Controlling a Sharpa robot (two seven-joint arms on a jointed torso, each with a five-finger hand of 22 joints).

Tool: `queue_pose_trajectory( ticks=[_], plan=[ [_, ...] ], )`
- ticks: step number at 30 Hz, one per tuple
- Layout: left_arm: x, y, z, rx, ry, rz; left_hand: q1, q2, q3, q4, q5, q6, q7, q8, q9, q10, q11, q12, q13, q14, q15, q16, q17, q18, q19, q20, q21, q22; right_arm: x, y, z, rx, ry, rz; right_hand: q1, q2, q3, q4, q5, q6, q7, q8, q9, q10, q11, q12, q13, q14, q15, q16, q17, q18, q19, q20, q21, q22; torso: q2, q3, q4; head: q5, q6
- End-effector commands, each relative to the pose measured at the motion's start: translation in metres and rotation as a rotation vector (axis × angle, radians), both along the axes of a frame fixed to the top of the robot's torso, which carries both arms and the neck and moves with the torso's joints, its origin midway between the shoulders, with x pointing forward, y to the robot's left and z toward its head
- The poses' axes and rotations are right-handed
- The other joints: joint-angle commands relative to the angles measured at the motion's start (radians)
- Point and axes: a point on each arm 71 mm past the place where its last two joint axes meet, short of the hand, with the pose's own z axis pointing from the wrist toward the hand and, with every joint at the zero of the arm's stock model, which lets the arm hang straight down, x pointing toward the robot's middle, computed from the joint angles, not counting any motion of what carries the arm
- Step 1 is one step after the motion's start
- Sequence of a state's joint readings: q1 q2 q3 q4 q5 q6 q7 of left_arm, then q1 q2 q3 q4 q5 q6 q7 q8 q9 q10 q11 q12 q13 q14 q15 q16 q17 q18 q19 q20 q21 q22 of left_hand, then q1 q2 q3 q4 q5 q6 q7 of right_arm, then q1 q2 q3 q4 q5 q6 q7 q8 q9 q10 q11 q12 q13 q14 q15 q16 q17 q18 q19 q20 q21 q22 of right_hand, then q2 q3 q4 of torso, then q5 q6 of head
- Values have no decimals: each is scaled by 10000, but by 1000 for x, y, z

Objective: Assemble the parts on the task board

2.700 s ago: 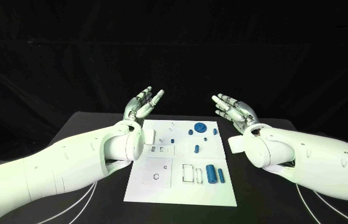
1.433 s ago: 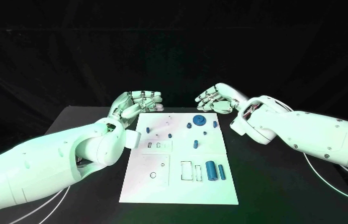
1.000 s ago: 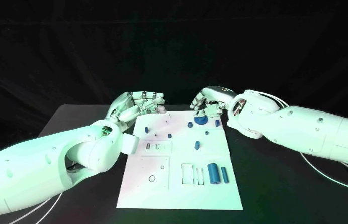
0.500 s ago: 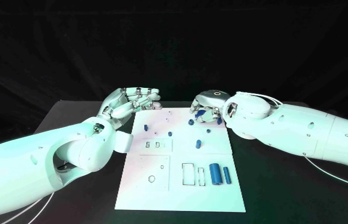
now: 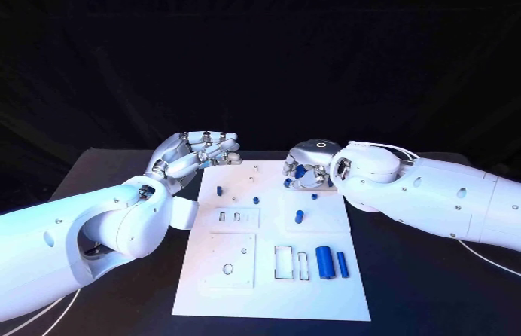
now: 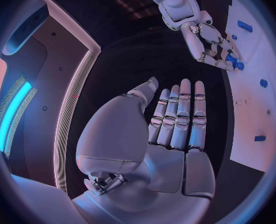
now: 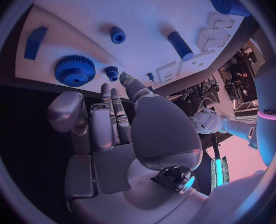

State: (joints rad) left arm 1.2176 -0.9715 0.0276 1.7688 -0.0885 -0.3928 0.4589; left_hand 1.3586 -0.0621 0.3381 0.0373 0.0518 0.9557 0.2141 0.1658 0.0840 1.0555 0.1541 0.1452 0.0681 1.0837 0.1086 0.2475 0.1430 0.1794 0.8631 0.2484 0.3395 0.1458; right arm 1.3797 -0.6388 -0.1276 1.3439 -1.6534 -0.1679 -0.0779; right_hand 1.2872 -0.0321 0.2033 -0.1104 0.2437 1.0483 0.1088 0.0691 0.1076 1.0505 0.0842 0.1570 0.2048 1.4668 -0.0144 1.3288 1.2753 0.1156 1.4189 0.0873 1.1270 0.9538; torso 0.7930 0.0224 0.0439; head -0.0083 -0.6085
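The white task board (image 5: 272, 291) lies in the middle of the table. My right hand (image 5: 307, 166) hovers over its far end with the fingers bent down, just above the blue gear (image 7: 74, 70). Its fingertips (image 7: 104, 88) are beside a small blue peg (image 7: 112, 73) and hold nothing. My left hand (image 5: 202, 151) hangs above the board's far left corner, fingers curled in and empty. Loose blue parts lie on the board: a short cylinder (image 5: 300, 216), a thick cylinder (image 5: 324, 261) and a thin one (image 5: 342, 264).
Small blue pegs (image 5: 218, 191) (image 5: 256, 199) stand near the left side of the board. A slotted white block (image 5: 239, 217) and a square white plate (image 5: 230, 270) sit on the board. Black table (image 5: 434, 291) surrounds it.
My right hand has swung in from the right and come down over the gear at the board's far end. The left hand has curled and stayed near the far left corner.
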Motion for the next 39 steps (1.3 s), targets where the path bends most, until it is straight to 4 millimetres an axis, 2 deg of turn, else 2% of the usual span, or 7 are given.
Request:
queue_pose_trajectory(
  ticks=[1, 6, 19, 22, 31, 39],
  plan=[
    [-1, -2, 2, -126, -7, -160, -96, 9, -32, 37, 4, 21, 69, -50, -15, 15, 75, -34, -12, 6, 48, -55, 12, 29, -69, 33, -34, -18, 1, 2, -1, -286, -49, -11, 21, -109, 75, -1, 24, 50, 44, 2, 12, 59, -44, 41, 11, 575, 66, 46, 22, -126, 55, -1, 49, 55, 57, 24, 2, 3, 19],
    [-1, -1, 3, -124, -7, -170, -96, 10, -32, 37, 4, 20, 69, -51, -15, 14, 75, -36, -12, 6, 49, -56, 12, 29, -69, 33, -35, -19, 2, 4, -3, -357, -30, -18, 60, -84, 189, 22, 36, 73, 64, 7, 26, 99, -56, 69, 17, 573, 60, 112, 80, -141, 50, -1, 171, 207, 95, 30, -9, 23, 16],
    [0, 1, 5, -86, 14, -119, -117, 22, -35, 44, 3, 2, 82, -80, -25, -5, 89, -74, -12, -18, 63, -88, 14, 28, -94, 47, -56, -36, 4, 6, -5, -524, -20, -33, 60, -83, 527, 137, -9, 209, 136, 38, 83, 334, -120, 152, 19, 583, 23, 303, 247, -203, 85, -12, 600, 750, 178, 46, 26, 29, -25],
    [0, 2, 4, -77, 41, -81, -127, 22, -39, 48, 3, -4, 87, -88, -27, -11, 94, -86, -11, -26, 68, -98, 14, 28, -103, 52, -62, -42, 5, 6, -6, -558, -5, -48, 63, -72, 617, 169, -10, 264, 146, 52, 102, 425, -139, 177, 20, 589, 10, 348, 287, -218, 95, -14, 695, 873, 201, 48, 30, 13, 1],
    [2, 3, 4, -70, 88, -82, -131, 23, -41, 50, 3, -6, 89, -92, -29, -14, 96, -91, -11, -30, 70, -103, 14, 28, -107, 54, -66, -44, 5, 7, -6, -585, -7, -48, 89, -80, 883, 240, -26, 411, 143, 79, 156, 695, -185, 203, 22, 591, -27, 430, 348, -243, 100, -33, 900, 1133, 237, 50, -3, 53, 8],
    [2, 3, 4, -59, 107, -69, -144, 28, -45, 56, 3, -12, 95, -103, -32, -20, 103, -106, -10, -39, 76, -116, 15, 28, -117, 60, -74, -52, 5, 9, -6, -545, -48, -15, 209, -16, 1210, 270, -60, 673, 105, 164, 249, 926, -237, 178, 23, 595, -68, 514, 414, -265, 96, -62, 1076, 1367, 258, 56, 18, 15, 30]
  ],
)
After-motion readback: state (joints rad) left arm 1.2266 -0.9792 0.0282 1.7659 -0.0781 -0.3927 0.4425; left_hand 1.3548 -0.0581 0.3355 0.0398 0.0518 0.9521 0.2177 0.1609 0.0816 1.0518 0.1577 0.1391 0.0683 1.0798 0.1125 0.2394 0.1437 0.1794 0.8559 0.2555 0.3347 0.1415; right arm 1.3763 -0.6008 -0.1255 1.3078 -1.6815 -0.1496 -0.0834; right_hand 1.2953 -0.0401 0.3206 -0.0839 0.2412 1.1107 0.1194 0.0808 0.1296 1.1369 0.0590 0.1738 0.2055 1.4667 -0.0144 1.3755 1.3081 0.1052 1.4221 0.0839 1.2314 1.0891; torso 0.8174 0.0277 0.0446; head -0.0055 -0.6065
